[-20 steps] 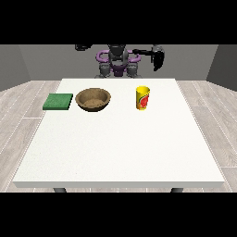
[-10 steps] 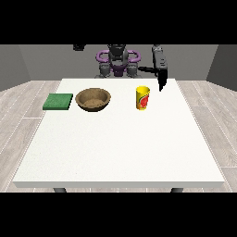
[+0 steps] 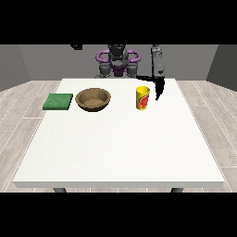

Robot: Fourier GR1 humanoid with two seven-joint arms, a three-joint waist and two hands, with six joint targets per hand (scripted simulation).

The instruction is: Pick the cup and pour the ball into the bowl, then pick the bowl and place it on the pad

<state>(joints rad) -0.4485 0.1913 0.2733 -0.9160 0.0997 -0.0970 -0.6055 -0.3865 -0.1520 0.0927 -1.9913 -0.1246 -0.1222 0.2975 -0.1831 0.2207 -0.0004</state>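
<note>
**Hand hanging beside the yellow cup**

Hanging at the view's right, the black hand (image 3: pixel 159 88) is pointing its fingers straight down over the white table (image 3: pixel 120 148), thumb sticking out sideways toward the cup, gripping nothing. Just beside it, toward the view's left, the yellow cup (image 3: pixel 143 98) with its red mark is standing upright, not touching the hand. Farther leftward from the hand the brown bowl (image 3: pixel 93 99) is sitting, and beyond that the green pad (image 3: pixel 58 101) is lying flat. No ball is showing from here. The other hand is partly showing at the view's top edge, left of centre.
</note>
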